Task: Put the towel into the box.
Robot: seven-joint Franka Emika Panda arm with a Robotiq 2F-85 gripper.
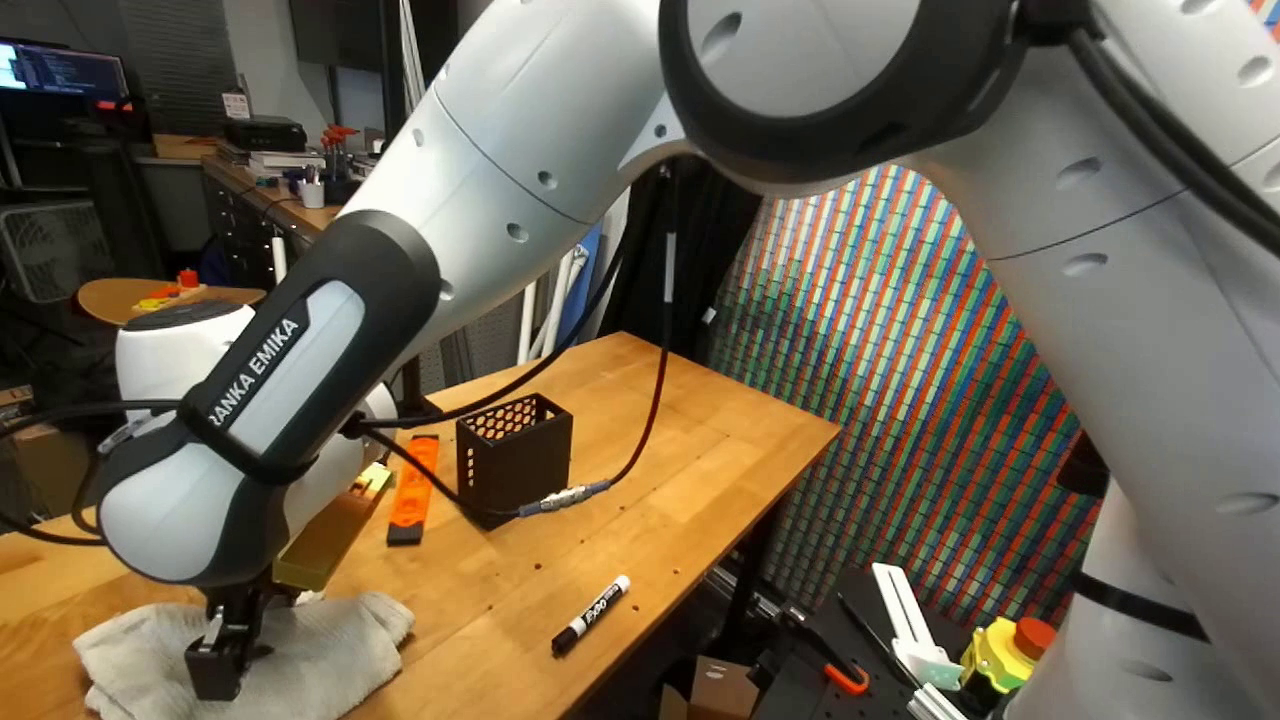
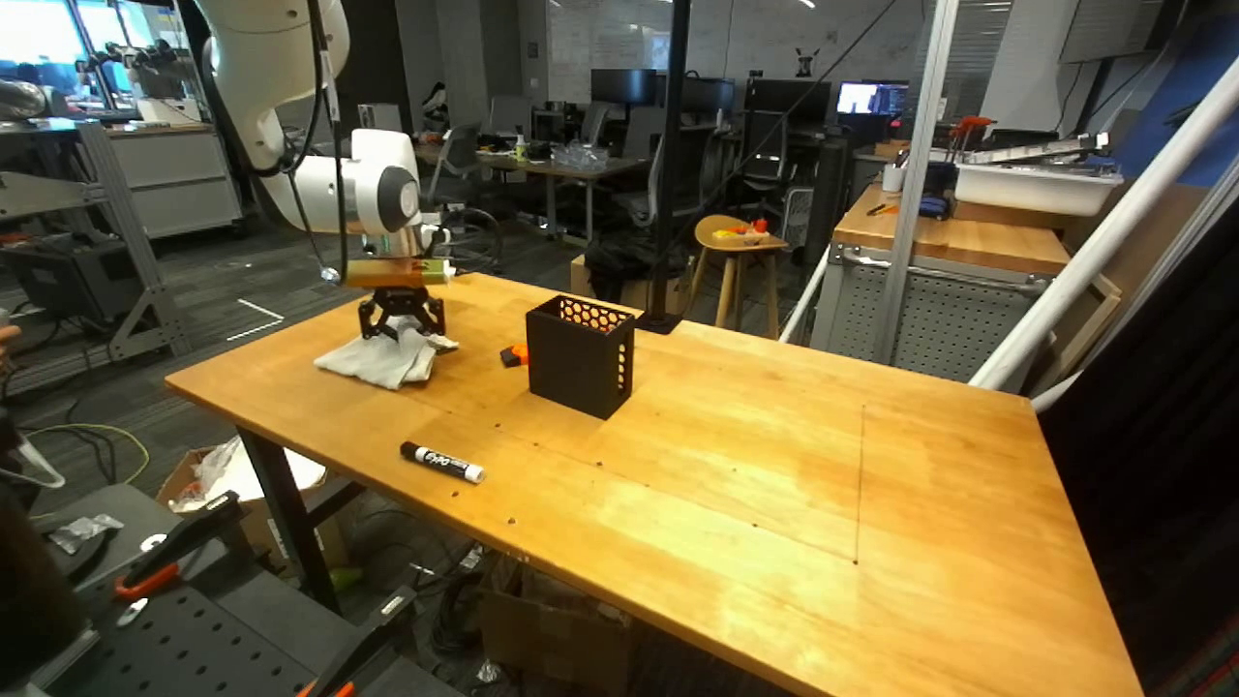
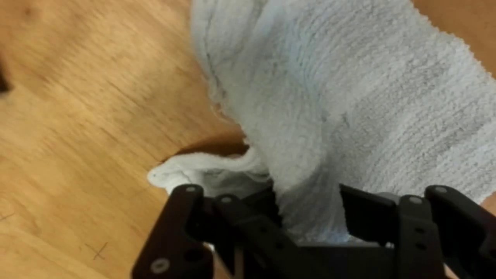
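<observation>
Grabbing seems to be the step: the nearly closed tool (image 3: 310, 214) pinches the towel (image 3: 356, 93), and next must lift it over the box (image 2: 569, 362), at the tool's three o'clock in an exterior view.

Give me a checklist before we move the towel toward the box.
1. White towel held by gripper: ok, a fold looks pinched in the wrist view.
2. Grip firm enough to lift: cannot tell.
3. Towel clear of wooden tabletop: not ok, resting on it; probably lift first.
4. Black honeycomb-sided box upright, top open: ok in both exterior views.
5. Box free inside: cannot tell, its bottom is hidden.
6. Low route to box unobstructed: not ok, orange spirit level lies between towel and box.
</observation>
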